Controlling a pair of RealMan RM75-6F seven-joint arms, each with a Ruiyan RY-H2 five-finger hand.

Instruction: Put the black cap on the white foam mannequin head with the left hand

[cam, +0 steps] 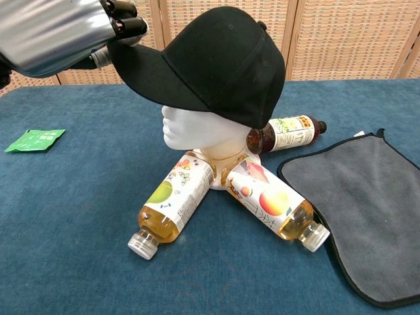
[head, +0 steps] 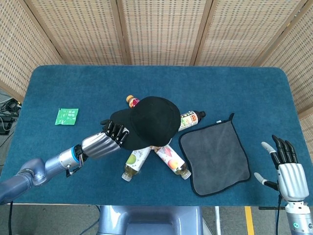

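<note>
The black cap (head: 149,120) (cam: 216,62) sits low over the white foam mannequin head (cam: 197,131), tilted down at the back and covering the brow and eyes. My left hand (head: 108,139) (cam: 72,33) grips the cap's brim at its left end. Only the face's lower part shows in the chest view; the head view hides the foam under the cap. My right hand (head: 286,169) hovers over the table's near right corner, fingers spread, holding nothing.
Several drink bottles lie around the mannequin base: one yellow-green (cam: 169,203), one with fruit label (cam: 272,207), one dark (cam: 282,133). A grey cloth (head: 215,154) lies right of them. A green packet (head: 66,116) lies far left.
</note>
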